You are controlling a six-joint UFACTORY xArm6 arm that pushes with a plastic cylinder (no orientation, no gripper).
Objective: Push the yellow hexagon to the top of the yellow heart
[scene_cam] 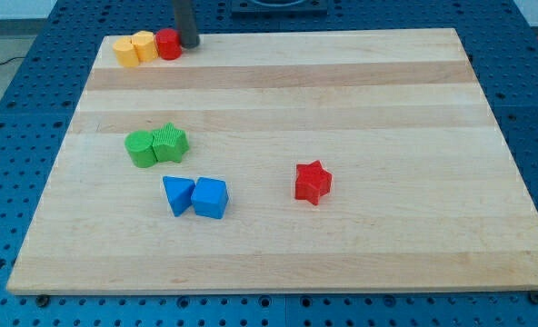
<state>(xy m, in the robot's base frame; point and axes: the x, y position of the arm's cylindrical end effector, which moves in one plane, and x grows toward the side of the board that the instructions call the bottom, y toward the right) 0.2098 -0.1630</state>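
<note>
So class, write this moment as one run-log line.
tip: right of red block | yellow hexagon, yellow heart: side by side, top-left | push: pending

Rod [186,23] cut off by view's top; only lower stretch shows. My tip [188,44] at board's far edge, just right of red cylinder [168,44]; contact between them unclear. Yellow pair beside it: hexagon [124,50] and heart [144,45] touching, outlines small, shapes hard to confirm. Board's [342,254] bottom corners near frame edge.
</note>
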